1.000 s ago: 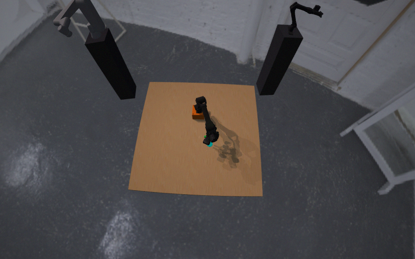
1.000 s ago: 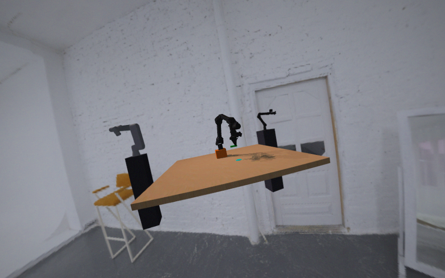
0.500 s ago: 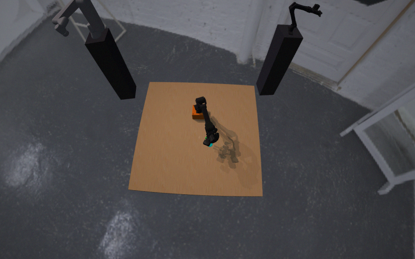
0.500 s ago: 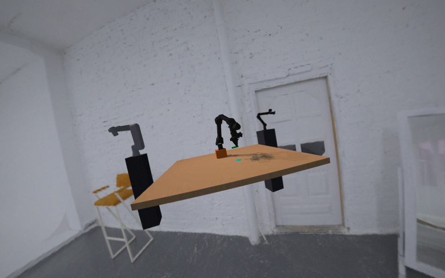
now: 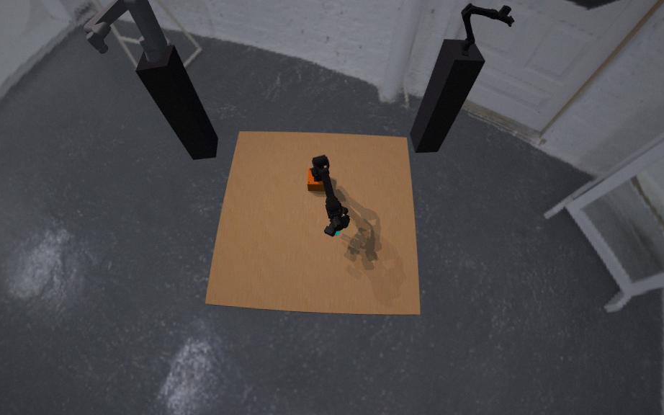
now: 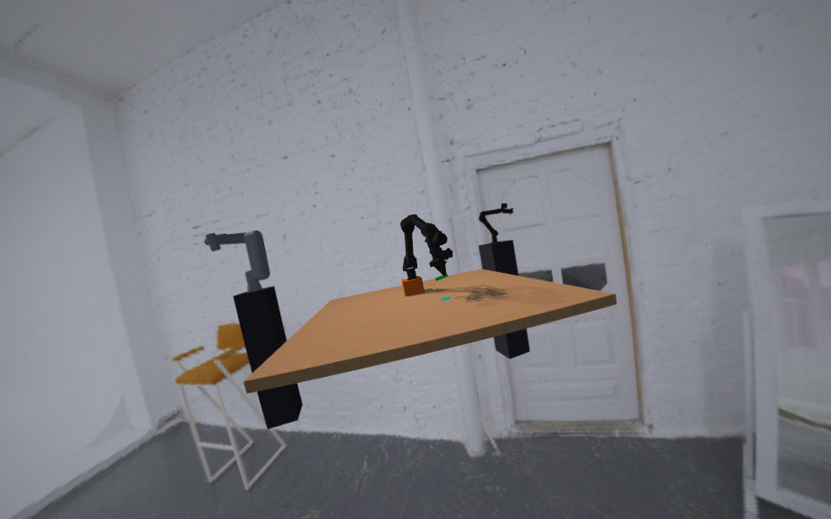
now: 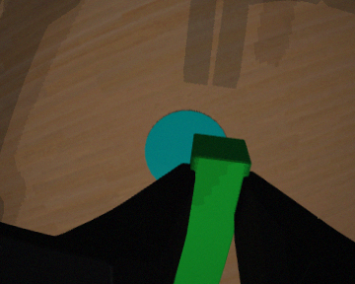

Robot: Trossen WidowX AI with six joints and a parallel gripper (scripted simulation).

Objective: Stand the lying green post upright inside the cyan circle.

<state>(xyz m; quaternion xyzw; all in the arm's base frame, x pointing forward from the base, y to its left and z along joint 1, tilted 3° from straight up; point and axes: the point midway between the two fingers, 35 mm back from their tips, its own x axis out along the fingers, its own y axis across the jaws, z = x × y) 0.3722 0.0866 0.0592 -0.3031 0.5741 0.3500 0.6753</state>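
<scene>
Our gripper (image 5: pixel 331 232) (image 6: pixel 444 275) (image 7: pixel 215 180) is clamped on the green post (image 6: pixel 441 277) (image 7: pixel 213 197), up above the table (image 5: pixel 272 247) (image 6: pixel 367 329) (image 7: pixel 87 128) and near the cyan circle (image 5: pixel 337 233) (image 6: pixel 445 298) (image 7: pixel 168 140). The post looks nearly flat, so we think we hold it tight because we must tip it up before we set it down

A lab-like studio: white brick walls (image 6: pixel 315 161), pedestal-mounted robot arms (image 5: pixel 153 30) (image 6: pixel 256 254), grey floor (image 5: pixel 117 232) (image 6: pixel 373 478).
</scene>
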